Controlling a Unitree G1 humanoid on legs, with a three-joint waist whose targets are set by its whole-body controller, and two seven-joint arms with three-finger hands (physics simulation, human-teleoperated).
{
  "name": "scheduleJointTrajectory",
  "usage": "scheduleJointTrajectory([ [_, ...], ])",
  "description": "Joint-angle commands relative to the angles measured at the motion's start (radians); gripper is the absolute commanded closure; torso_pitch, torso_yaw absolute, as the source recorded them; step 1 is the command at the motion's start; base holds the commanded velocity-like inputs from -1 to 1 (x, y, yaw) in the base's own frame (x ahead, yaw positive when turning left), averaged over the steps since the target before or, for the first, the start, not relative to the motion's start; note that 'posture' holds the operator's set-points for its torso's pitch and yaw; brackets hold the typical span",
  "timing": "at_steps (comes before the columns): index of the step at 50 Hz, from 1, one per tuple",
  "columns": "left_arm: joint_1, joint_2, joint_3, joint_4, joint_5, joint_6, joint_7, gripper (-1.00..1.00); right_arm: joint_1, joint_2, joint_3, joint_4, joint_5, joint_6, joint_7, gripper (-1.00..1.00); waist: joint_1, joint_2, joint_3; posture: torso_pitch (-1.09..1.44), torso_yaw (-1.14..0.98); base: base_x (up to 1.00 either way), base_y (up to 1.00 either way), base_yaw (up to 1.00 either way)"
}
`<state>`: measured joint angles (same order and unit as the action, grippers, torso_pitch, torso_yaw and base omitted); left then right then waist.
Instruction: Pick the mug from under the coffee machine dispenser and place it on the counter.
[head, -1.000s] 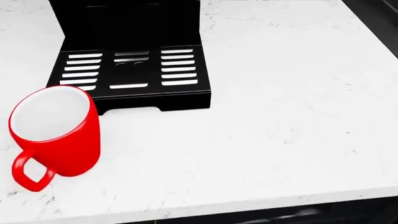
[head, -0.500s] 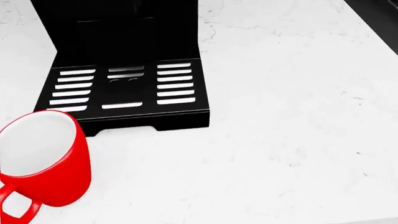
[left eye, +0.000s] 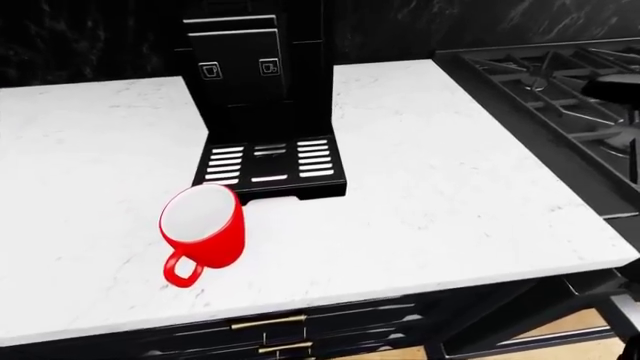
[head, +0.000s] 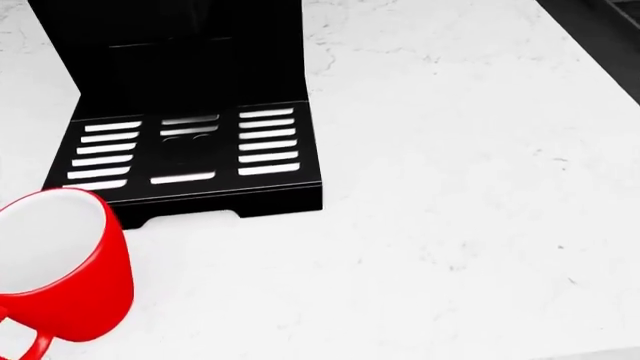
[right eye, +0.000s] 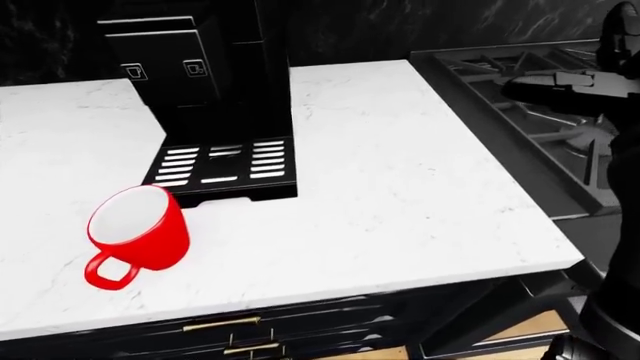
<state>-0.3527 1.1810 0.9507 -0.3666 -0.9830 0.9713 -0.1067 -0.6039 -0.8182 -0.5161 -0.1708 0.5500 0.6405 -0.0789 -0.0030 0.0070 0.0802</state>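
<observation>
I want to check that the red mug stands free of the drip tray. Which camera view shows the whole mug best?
The left-eye view: the red mug shows whole, handle included, upright on the white counter by the drip tray. The right-eye view shows it nearly as well. In the head view, the picture's left and bottom edges cut it off.

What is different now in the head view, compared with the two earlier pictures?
The whole picture shifted, so the camera moved, not the things: the mug and the drip tray slid down and to the left, and the mug is now partly cut off at the left edge. The mug stays upright on the counter, beside the tray's corner. No hand shows in this view.
</observation>
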Motion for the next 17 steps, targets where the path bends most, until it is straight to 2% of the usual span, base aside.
scheduleJointTrajectory([
  [1, -0.008, 0.038, 0.017, -0.002, -0.03, -0.046, 0.017, -1.0, -0.024, -0.022, -0.015, -0.024, 0.0, -0.028, 0.0, -1.0, 0.0, -0.001, -0.017, 0.0, 0.0, 0.0, 0.0, 0.0],
  [7, 0.001, 0.1, 0.032, 0.031, -0.075, -0.088, 0.041, -1.0, -0.024, -0.025, -0.016, -0.027, 0.003, -0.027, -0.003, -1.0, 0.0, 0.002, -0.017, 0.0, 0.0, 0.0, 0.0, 0.0],
  [11, 0.009, 0.134, 0.034, 0.042, -0.056, -0.153, 0.04, -1.0, -0.025, -0.027, -0.016, -0.029, 0.005, -0.026, -0.003, -1.0, 0.0, 0.003, -0.016, 0.0, 0.0, 0.0, 0.0, 0.0],
  [17, 0.005, 0.198, 0.055, 0.1, -0.085, -0.215, 0.066, -1.0, -0.024, -0.03, -0.018, -0.029, 0.007, -0.027, -0.003, -1.0, 0.0, 0.003, -0.016, 0.0, 0.0, 0.0, 0.0, 0.0],
])
